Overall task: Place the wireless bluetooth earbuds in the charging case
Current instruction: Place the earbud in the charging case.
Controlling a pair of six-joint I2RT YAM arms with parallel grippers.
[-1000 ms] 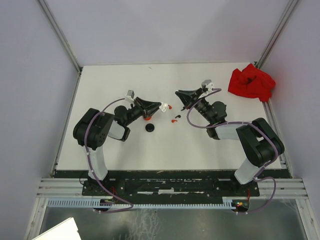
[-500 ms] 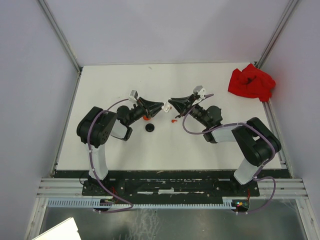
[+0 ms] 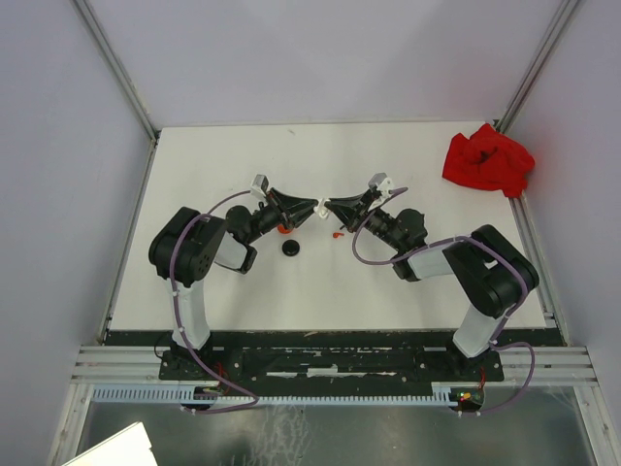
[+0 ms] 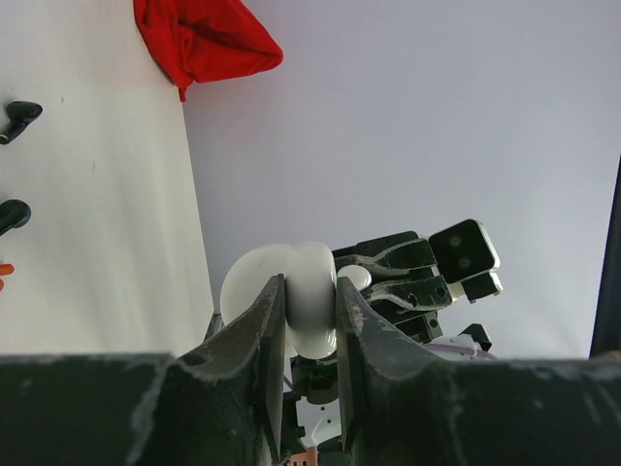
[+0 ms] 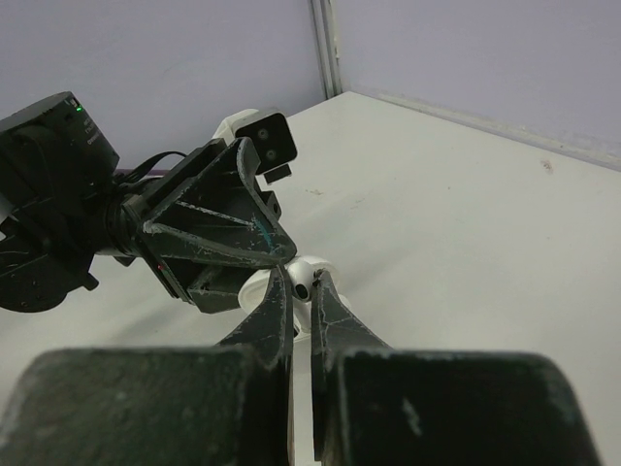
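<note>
My left gripper [image 3: 313, 208] is shut on a white round charging case [image 4: 303, 289] and holds it above the table, its fingers [image 4: 264, 330] clamping it from both sides. My right gripper [image 3: 331, 206] is shut on a tiny white earbud [image 5: 303, 279] and meets the left one tip to tip, with the earbud right at the case [image 5: 250, 292]. The earbud also shows in the left wrist view [image 4: 355, 277]. Two black earbuds [image 4: 19, 117] and a red earbud [image 3: 338, 234] lie on the white table [image 3: 223, 165].
A black round case [image 3: 290, 249] lies on the table just in front of the left gripper. Something red-orange [image 3: 283, 229] sits under the left arm's wrist. A crumpled red cloth [image 3: 488, 158] lies at the back right corner. Walls close in on the table's sides.
My right gripper has swung left with the white earbud until it meets the left gripper's case. The left gripper shifted slightly at first, then stayed still.
</note>
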